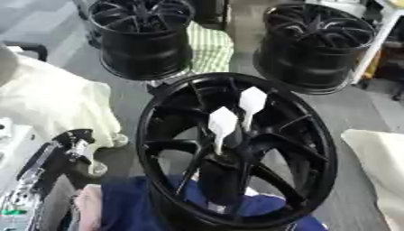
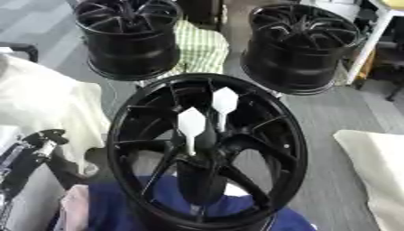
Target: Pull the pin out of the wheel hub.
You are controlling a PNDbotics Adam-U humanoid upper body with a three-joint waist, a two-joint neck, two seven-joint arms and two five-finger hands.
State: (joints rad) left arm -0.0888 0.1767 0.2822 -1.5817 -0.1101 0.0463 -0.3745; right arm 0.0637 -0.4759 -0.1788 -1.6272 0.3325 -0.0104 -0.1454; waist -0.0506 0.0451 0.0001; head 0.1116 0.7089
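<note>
2 white pins stand in the centre of the black wheel hub, which sits on blue cloth. The left hand hangs beside the rim; whether its fingers are curled, I cannot tell.

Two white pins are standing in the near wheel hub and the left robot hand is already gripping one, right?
Not quite. Two white pins do stand in the near wheel hub, but the left robot hand is off at the lower left, touching neither, as the left eye view shows.
</note>
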